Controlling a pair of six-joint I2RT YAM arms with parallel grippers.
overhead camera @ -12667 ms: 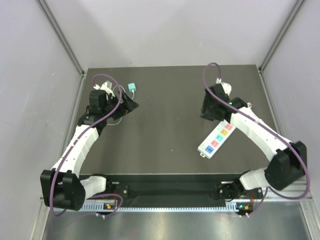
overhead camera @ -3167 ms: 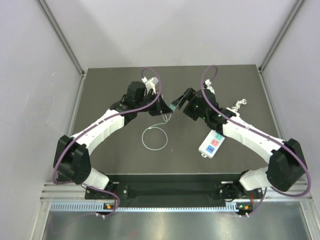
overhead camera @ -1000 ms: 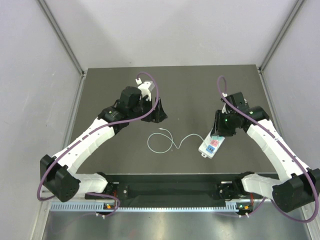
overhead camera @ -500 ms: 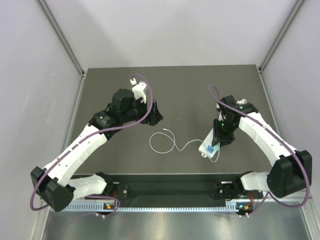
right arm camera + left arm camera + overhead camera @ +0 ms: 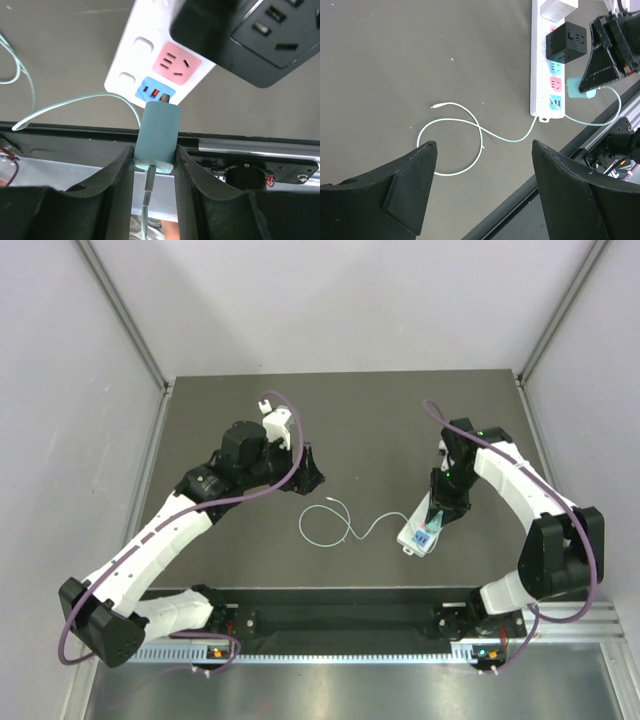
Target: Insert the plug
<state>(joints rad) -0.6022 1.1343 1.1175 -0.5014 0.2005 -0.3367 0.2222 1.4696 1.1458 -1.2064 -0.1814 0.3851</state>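
Note:
My right gripper is shut on the teal plug, whose front end is held above the blue socket at the near end of the white power strip. The plug also shows in the left wrist view and the top view. Its thin pale cable loops across the dark mat. A black cube adapter sits plugged in farther up the strip. My left gripper is open and empty, hovering above the cable loop.
The strip lies near the table's front edge, beside the black front rail. A pink socket sits next to the blue one. Grey walls enclose the mat on the left, back and right.
My right gripper has carried the plug from mid-table down to the strip's near end. My left arm has drawn back to the left, empty. The cable now trails across the mat.

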